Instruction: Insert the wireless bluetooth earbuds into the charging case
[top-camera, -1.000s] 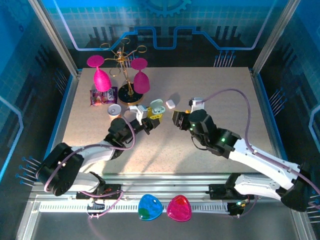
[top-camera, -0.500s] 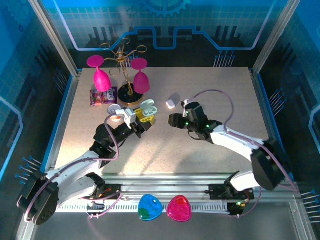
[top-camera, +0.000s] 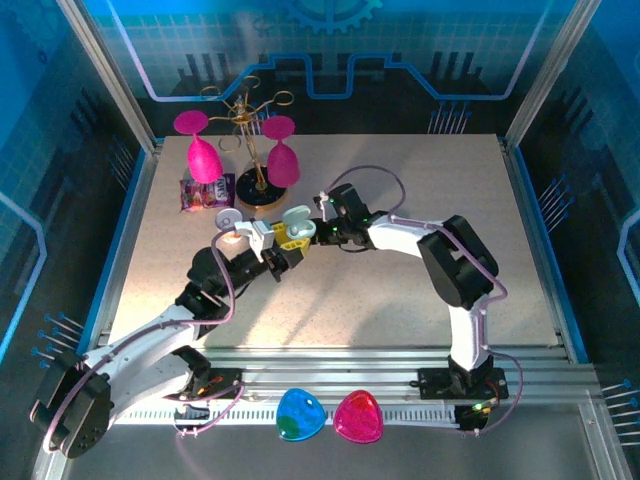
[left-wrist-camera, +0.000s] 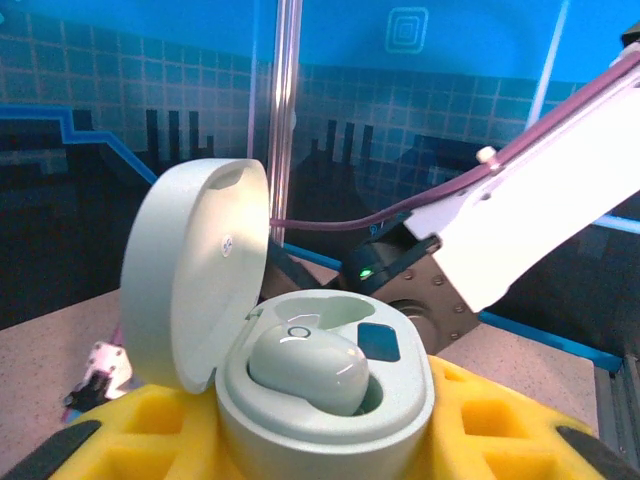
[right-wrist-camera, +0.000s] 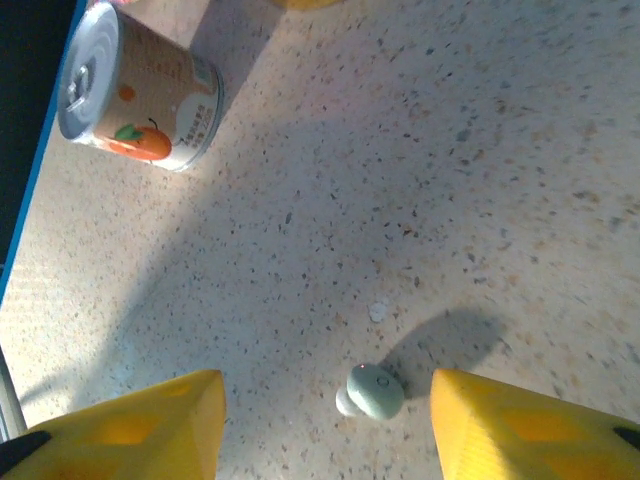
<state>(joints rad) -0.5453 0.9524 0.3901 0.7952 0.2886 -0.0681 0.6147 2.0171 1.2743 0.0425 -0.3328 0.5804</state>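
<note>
Small pale-mint plastic earbud (right-wrist-camera: 374, 391) lies loose on the speckled desk (right-wrist-camera: 450, 150), untouched, between the parted yellow fingers (right-wrist-camera: 150, 420) of the right claw (right-wrist-camera: 325, 405), which grips nothing. Second mint earbud (left-wrist-camera: 308, 370) sits inside the open mint pebble-shaped charging case (left-wrist-camera: 200, 280), clamped in the left claw (top-camera: 289, 236). Orange-printed tin can (right-wrist-camera: 140, 95) sits well ahead-left of the right claw.

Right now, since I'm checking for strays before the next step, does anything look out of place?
Yes. One mint earbud lies loose on the table, between the open fingers of the right tool. The open case held by the left tool has one bud seated, and its other socket looks empty.
</note>
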